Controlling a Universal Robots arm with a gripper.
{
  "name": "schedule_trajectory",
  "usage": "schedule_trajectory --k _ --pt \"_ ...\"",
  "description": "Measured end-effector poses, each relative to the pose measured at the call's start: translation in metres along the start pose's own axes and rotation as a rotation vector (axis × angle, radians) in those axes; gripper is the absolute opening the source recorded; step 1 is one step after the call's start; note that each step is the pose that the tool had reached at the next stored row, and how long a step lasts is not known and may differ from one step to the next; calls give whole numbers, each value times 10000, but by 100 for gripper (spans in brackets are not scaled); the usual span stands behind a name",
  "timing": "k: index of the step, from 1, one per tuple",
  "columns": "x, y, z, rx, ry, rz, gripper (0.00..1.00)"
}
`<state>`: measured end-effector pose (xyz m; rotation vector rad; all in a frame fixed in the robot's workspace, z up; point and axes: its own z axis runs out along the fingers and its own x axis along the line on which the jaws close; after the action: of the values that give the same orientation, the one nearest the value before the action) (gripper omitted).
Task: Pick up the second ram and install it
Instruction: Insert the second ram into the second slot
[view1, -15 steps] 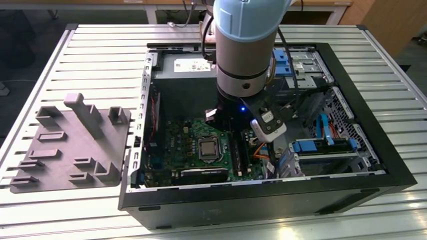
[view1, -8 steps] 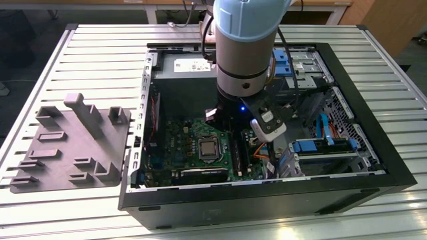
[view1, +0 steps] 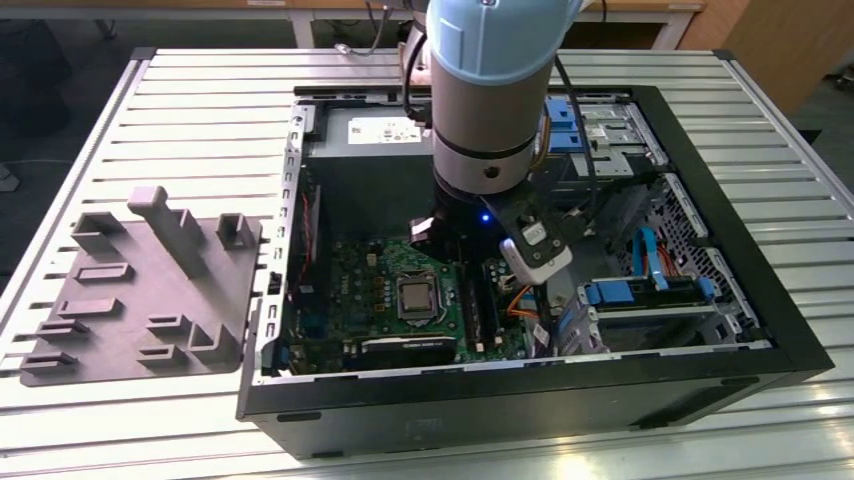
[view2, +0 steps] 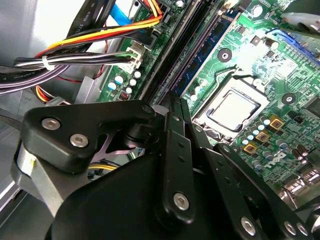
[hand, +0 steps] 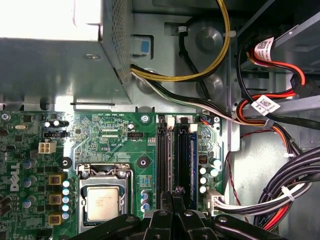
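My gripper (hand: 173, 194) (view2: 179, 102) is down inside the open computer case (view1: 534, 392), right over the long black memory slots (view1: 477, 310) beside the processor socket (hand: 102, 202). Its two black fingers stand pressed together. A thin dark edge, the second ram (hand: 173, 160), runs out from between them in line with one slot. Whether it is seated in that slot I cannot tell. One slot over stands another memory stick (hand: 190, 155) (view2: 212, 47) with a bluish face. In the exterior view the arm (view1: 494, 100) covers the fingers.
The grey tray (view1: 134, 290) with raised blocks lies on the slatted table at the exterior view's left, outside the case. Bundled cables (hand: 280, 190) (view2: 90, 45) run close beside the slots. The power supply box (hand: 55, 60) and drive bays (view1: 641, 290) crowd the case.
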<state>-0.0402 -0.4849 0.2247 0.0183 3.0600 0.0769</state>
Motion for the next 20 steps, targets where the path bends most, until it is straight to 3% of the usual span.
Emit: schedule_trajectory --k 20 --pt "2 -1 21 -3 -1 0 12"
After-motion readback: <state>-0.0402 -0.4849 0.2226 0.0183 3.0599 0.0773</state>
